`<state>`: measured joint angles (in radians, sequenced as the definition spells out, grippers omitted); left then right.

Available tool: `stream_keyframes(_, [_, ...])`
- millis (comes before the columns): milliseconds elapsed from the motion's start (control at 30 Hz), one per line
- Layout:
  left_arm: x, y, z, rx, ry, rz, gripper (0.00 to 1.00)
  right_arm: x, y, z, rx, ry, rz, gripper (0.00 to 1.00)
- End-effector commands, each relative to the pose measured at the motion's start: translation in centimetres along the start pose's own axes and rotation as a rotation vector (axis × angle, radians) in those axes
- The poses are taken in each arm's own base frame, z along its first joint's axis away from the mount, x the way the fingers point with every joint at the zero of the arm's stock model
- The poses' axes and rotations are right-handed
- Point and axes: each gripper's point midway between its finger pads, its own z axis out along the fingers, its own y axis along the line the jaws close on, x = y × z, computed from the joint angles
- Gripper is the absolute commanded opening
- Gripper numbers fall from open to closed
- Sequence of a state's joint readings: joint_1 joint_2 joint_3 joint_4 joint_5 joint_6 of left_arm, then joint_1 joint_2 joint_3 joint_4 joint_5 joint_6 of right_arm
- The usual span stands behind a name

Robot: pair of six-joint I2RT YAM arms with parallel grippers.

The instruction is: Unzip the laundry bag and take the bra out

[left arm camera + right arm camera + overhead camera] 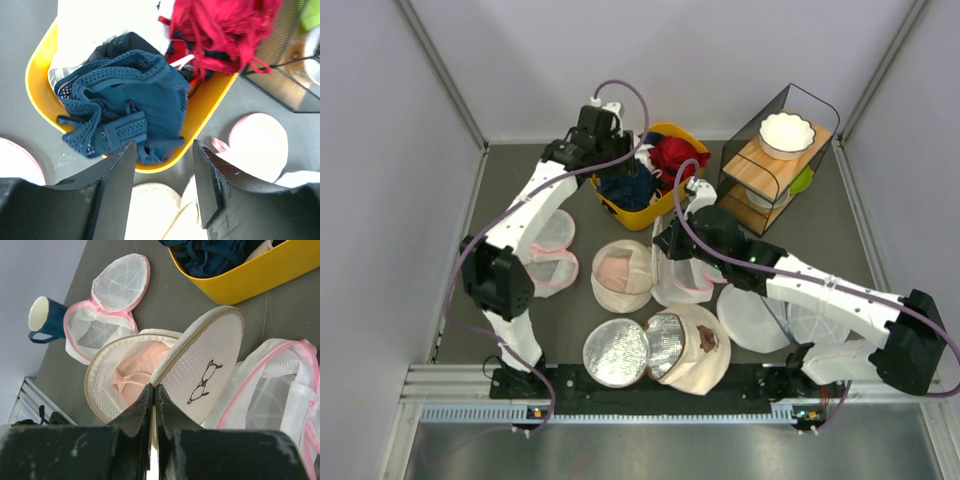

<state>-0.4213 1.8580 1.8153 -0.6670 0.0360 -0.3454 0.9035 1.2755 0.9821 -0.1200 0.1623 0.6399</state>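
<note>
1. right gripper (153,389): fingers pressed tight together, no gap betw. them. Tips sit on the cream rim at the free upper edge of the laundry bag's raised lid. It is pinching that rim; can't tell if a zip tab or just the edging lies betw. the pads.

2. left gripper (164,147): spread wide, holding and touching nothing. Hangs over the near lip of the yellow basket (202,115), above a blue garment (135,95). Red garment (215,25) is in the same basket, further back.

3. laundry bag: on the table (510,180), mid-field in top view, just in front of the yellow basket. Pink-trimmed mesh bags (112,305) lie to its left, a second pink-trimmed bag (280,385) just beside it on the right. Unzipped; mouth faces up. Lid stands on edge, tilted away from the mouth toward the robot's right. The glasses mark (204,382) is on the lid's outward face. In rt wrist view the lid's long axis runs lower-left to upper-right.

4. bra (135,371): inside the bag, pale pink, crumpled. Seen through the open mouth & mesh wall, wholly within the rim.

5. blue cup (40,320): past the pink-trimmed mesh bags, well apart from the laundry bag.
</note>
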Motion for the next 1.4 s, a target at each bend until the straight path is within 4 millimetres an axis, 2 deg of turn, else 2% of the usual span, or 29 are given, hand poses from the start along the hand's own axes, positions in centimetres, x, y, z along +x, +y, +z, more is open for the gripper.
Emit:
stream_keyframes(0, [-2.7,-2.3,-7.9,0.059,-0.097,0.047,0.55,-2.1,0.5,-1.3,-0.019,-0.077,0.048,0.00])
stream_keyframes(67, [-2.0,-2.5,-9.6,0.062,-0.093,0.053,0.55,-1.7,0.3,-1.3,-0.017,-0.069,0.058,0.00])
stream_keyframes(100, [-1.4,-3.0,-11.3,0.080,-0.099,0.061,0.55,-1.4,0.2,-1.3,-0.015,-0.063,0.059,0.00])
stream_keyframes(167, [0.2,-3.6,-12.7,0.110,-0.076,0.060,0.51,-1.3,0.1,-1.3,-0.016,-0.063,0.061,0.00])
stream_keyframes(233, [3.5,-4.0,-13.9,0.131,-0.024,0.042,0.44,-1.3,0.1,-1.3,-0.014,-0.062,0.062,0.00])
stream_keyframes(267, [6.3,-4.2,-14.1,0.145,0.025,0.050,0.42,-1.3,0.0,-1.4,-0.010,-0.065,0.062,0.00])
stream_keyframes(333, [9.2,-4.1,-14.3,0.141,0.074,0.032,0.39,-1.4,0.0,-1.5,-0.013,-0.069,0.063,0.00])
stream_keyframes(367, [11.8,-4.3,-14.5,0.164,0.116,0.039,0.36,-1.3,-0.1,-1.6,-0.011,-0.066,0.062,0.00])
stream_keyframes(400, [13.0,-4.5,-14.7,0.181,0.135,0.035,0.34,-1.2,-0.1,-1.6,-0.013,-0.063,0.061,0.00])
stream_keyframes(433, [14.1,-4.5,-14.7,0.189,0.150,0.042,0.32,-1.1,-0.2,-1.6,-0.013,-0.061,0.065,0.00])
stream_keyframes(467, [16.1,-4.2,-14.4,0.190,0.184,0.059,0.31,-1.0,-0.2,-1.6,-0.011,-0.059,0.064,0.00])
stream_keyframes(567, [18.8,-3.1,-13.3,0.157,0.246,0.070,0.30,-0.7,-0.3,-1.5,-0.011,-0.051,0.066,0.00])
stream_keyframes(733, [19.3,-2.7,-11.2,0.103,0.232,0.071,0.24,-0.8,-0.1,-1.6,-0.023,-0.053,0.072,0.00])
stream_keyframes(767, [20.2,-2.2,-10.6,0.081,0.257,0.070,0.24,-1.0,0.0,-1.8,-0.025,-0.058,0.074,0.00])
stream_keyframes(833, [21.0,-0.7,-9.7,-0.002,0.272,0.070,0.27,-1.0,-0.1,-1.9,-0.022,-0.062,0.073,0.00])
stream_keyframes(967, [24.2,1.3,-8.5,-0.101,0.382,0.058,0.37,-0.9,-0.2,-2.1,-0.025,-0.063,0.070,0.00])
stream_keyframes(1133, [27.7,1.8,-6.6,-0.096,0.456,0.039,0.49,-0.8,0.0,-2.0,-0.034,-0.055,0.071,0.00])
stream_keyframes(1200, [28.5,2.7,-6.1,-0.146,0.471,0.034,0.63,-0.9,0.1,-2.2,-0.038,-0.061,0.070,0.00])
stream_keyframes(1233, [29.0,3.4,-5.9,-0.179,0.485,0.033,0.64,-0.9,0.1,-2.2,-0.037,-0.060,0.066,0.00])
stream_keyframes(1267, [29.0,3.8,-5.6,-0.203,0.474,0.034,0.70,-0.8,0.1,-2.2,-0.039,-0.057,0.065,0.00])
stream_keyframes(1367, [29.8,4.0,-4.8,-0.210,0.487,0.032,0.75,-0.8,-0.1,-2.3,-0.038,-0.057,0.064,0.00])
